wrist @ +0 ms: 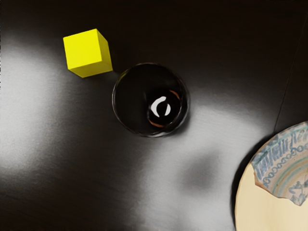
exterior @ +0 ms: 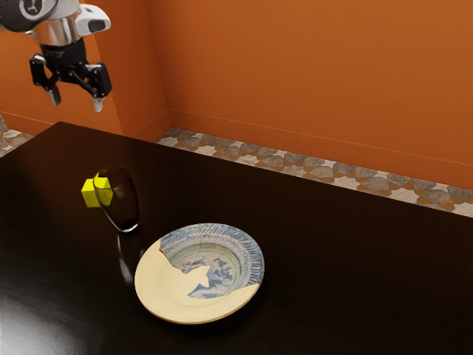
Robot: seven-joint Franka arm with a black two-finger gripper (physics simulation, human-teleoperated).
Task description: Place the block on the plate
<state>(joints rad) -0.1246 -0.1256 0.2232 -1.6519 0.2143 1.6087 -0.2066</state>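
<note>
My fingers (exterior: pixel 98 104) hang spread; carrying the block (wrist: pixel 83 48) too low toward the plate (exterior: pixel 150 287), I could topple the glass (exterior: pixel 126 201) standing between.

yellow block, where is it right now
The yellow block sits on the dark table, toward the exterior view's left, partly seen through the glass, which stands between it and the plate.

1 glass (exterior: pixel 126 203) between 1 block (exterior: pixel 89 194) and 1 plate (exterior: pixel 166 296) | block near glass | all 3 on table (exterior: pixel 347 274)
</note>
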